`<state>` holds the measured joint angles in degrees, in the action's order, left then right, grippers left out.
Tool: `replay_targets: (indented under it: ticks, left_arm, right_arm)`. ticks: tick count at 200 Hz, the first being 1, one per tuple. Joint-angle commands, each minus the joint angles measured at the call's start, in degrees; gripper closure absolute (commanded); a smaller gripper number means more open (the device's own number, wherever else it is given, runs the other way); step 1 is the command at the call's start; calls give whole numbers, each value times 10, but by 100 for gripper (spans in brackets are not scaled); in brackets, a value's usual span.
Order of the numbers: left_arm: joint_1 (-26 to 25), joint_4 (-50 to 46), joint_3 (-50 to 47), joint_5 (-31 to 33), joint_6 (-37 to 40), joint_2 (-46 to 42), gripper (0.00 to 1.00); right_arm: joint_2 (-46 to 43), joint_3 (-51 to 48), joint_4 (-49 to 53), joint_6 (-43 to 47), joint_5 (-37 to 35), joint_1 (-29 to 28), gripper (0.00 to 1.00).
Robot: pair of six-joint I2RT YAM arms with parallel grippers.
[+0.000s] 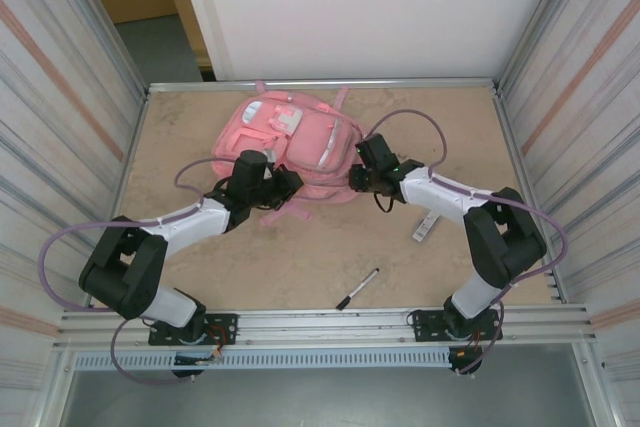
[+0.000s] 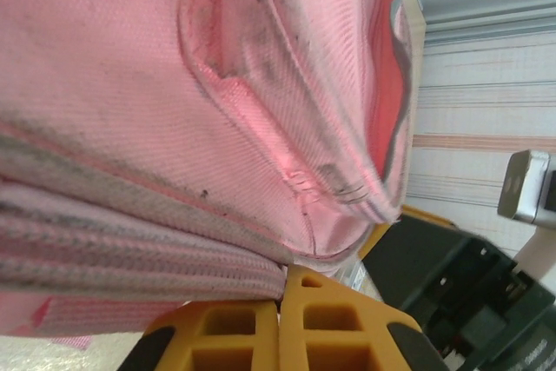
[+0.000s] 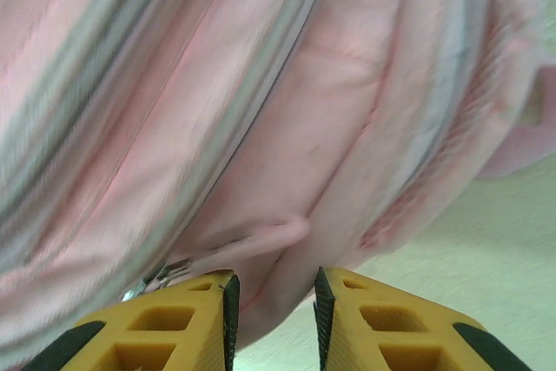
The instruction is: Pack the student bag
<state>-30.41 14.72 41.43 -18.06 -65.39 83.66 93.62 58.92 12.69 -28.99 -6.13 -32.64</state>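
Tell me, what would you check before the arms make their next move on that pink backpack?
1. The student bag lies front up on the table, within reach of both arms: ok.
2. The left gripper is shut at the bag's edge: ok. Whether it has fabric pinched: cannot tell.
3. The right gripper has a fold of the bag between its fingers: not ok, it is part open and empty.
4. A pocket or main zip is open for packing: cannot tell.
5. The pen and the small white item are inside the bag: not ok, both lie loose on the table.
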Motion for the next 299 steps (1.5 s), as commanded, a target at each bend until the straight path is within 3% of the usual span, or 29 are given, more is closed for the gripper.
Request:
replay_targets:
  ticks: [1, 79, 99, 108, 120, 148, 166, 209, 253, 299]
  left_arm:
    - [2, 6, 4, -25, 10, -26, 100]
    - [25, -20, 13, -38, 21, -38, 100]
    - [26, -31, 19, -40, 19, -41, 100]
    - [29, -41, 26, -50, 23, -41, 100]
    - [35, -63, 39, -68, 32, -40, 100]
    - [49, -92, 39, -79, 37, -55, 100]
    - [56, -94, 31, -76, 36, -69, 100]
    - [57, -75, 14, -83, 20, -75, 100]
    - [58, -77, 11, -90, 16, -81, 100]
    - [58, -74, 17, -97, 18, -80, 100]
  right_arm:
    - [-33, 1, -8, 57, 32, 7, 71]
    - [-77, -23, -16, 156, 162, 37, 63]
    - [-63, -4, -4, 263, 281, 65, 59]
    - [-51, 9, 13, 352, 363, 85, 58]
    - [-35, 26, 40, 445, 411, 104, 57]
    - [-6, 61, 112, 623, 405, 106, 57]
    - [3, 53, 105, 686, 391, 105, 58]
    - [40, 68, 90, 743, 390, 103, 60]
    - [55, 41, 23, 753, 382, 88, 67]
    - [64, 14, -25, 755, 363, 73, 68]
